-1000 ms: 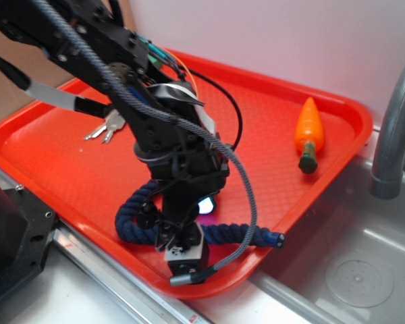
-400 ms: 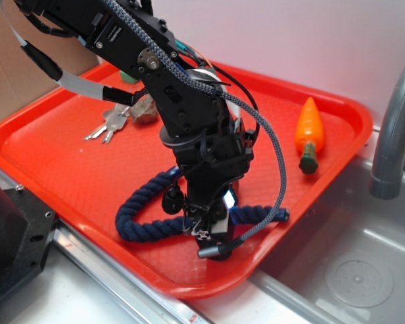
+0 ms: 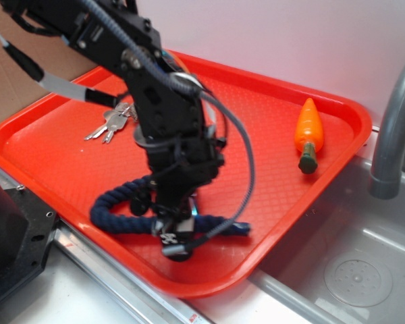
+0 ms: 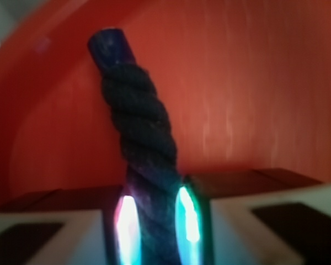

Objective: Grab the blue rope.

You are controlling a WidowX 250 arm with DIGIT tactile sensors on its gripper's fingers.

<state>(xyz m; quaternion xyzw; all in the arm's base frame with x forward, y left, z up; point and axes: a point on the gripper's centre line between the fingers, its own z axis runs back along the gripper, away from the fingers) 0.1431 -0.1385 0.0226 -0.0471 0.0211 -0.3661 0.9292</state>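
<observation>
**Now clamped on the rope, near the tray's front edge**

Broadly, I see the red tray [image 3: 54, 155] filling most of the exterior view, sitting on a metal counter with a sink basin [image 3: 358, 270] to its right and a grey faucet [image 3: 391, 128] curving up at the frame's edge. My arm [image 3: 162, 115] reaches down from the upper left over the tray's middle, its thin grey braided cable [image 3: 246, 169] looping out to the side and back down toward the wrist.

Next in size is the blue rope [image 3: 115, 212]. It lies low on the tray near the front rim, one dark twisted stretch curving off to the left of the gripper [image 3: 172, 236] and another running right to an end [image 3: 241, 229] just inside the rim. From the wrist camera, the rope [image 4: 140, 138] rises from between the two fingers [image 4: 60, 232] and its capped tip [image 4: 110, 47] points away over the red tray floor. The jaws are closed against the rope on both sides, with bright glints where the cord meets each pad, so I read it as gripped.

Farther off, a toy carrot [image 3: 308, 131] rests near the tray's right rim, well apart from the rope. A small bunch of keys [image 3: 111, 125] lies toward the back left, partly hidden behind the arm.
</observation>
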